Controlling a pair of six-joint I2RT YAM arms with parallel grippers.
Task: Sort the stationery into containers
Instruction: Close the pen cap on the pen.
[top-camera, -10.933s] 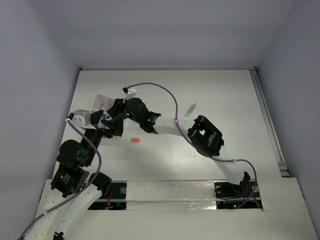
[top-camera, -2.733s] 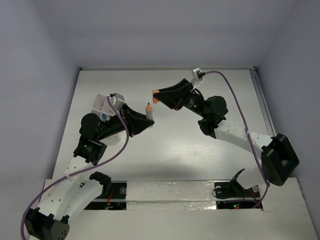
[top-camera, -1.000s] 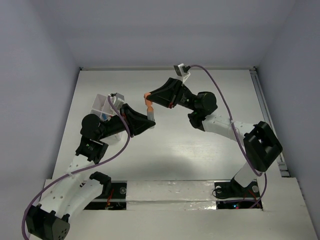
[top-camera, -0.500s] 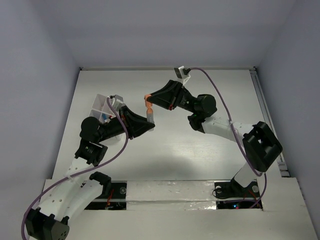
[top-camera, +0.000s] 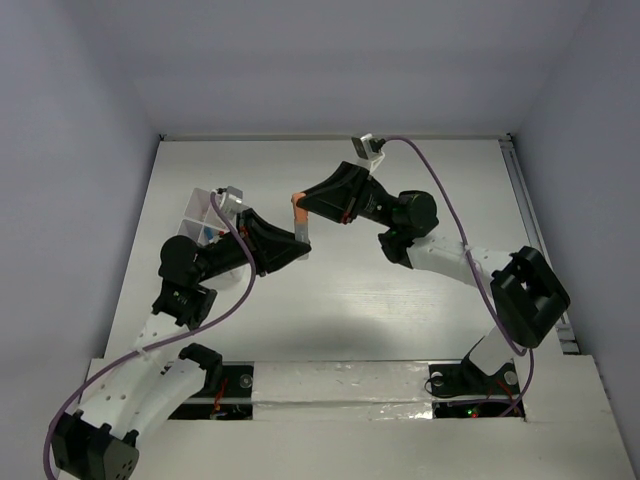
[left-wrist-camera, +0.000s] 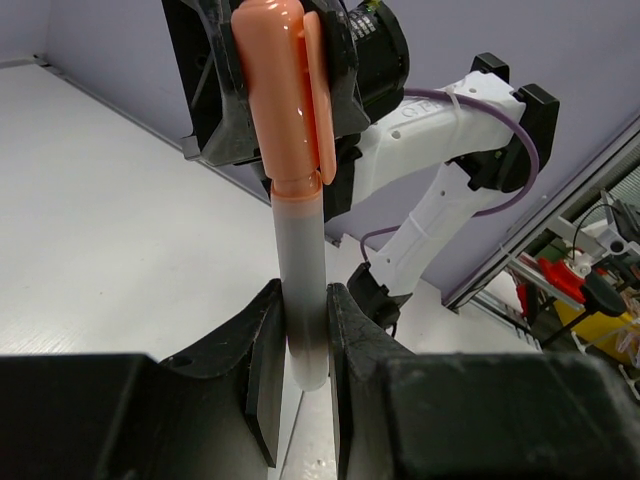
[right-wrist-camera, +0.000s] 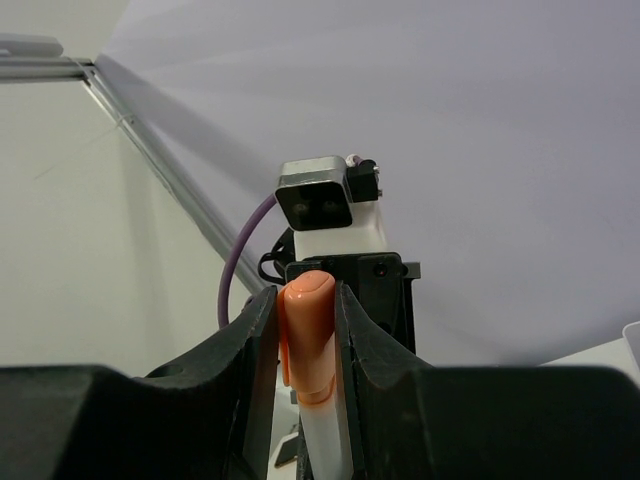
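seating orange cap (left-wrist-camera: 285, 90) onto white pen (left-wrist-camera: 300, 270), apart seconds ago; clamping barrel in left gripper (left-wrist-camera: 300, 330), pinching cap in right gripper (right-wrist-camera: 305, 320); likely heading for white box (top-camera: 197, 206) next.

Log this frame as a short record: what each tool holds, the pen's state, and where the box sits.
left tool: shut on the pen, gripping its clear barrel
right tool: shut on the orange cap
pen: cap on its end, held above the table between both arms
white box: left part of the table, partly hidden by the left arm
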